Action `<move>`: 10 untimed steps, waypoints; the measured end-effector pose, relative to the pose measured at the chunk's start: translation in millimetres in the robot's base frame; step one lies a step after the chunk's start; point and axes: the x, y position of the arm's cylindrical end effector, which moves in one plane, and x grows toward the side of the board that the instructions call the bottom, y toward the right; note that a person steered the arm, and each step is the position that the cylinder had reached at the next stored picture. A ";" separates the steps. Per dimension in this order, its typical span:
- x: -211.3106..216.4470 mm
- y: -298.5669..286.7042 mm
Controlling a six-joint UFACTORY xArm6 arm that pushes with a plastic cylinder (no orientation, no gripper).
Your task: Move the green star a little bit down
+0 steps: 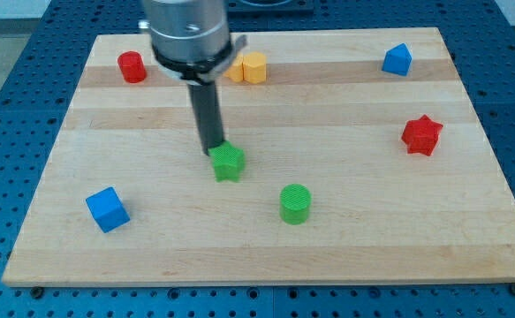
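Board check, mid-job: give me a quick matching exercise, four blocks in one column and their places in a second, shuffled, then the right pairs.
Blocks:
1. green star
2. green cylinder
3. red star
4. red cylinder

Places:
A. near the view's right edge
B. top left of the board
C. right at my tip, just below it in the view
D. lower middle, down and to the right of the other green block

Pairs: 1-C, 2-D, 3-A, 4-B
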 end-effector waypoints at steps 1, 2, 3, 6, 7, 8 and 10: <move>2.2 28.8; 15.2 62.5; -14.5 59.9; 22.1 29.4; 21.4 29.4; -13.4 24.2; -0.5 -22.4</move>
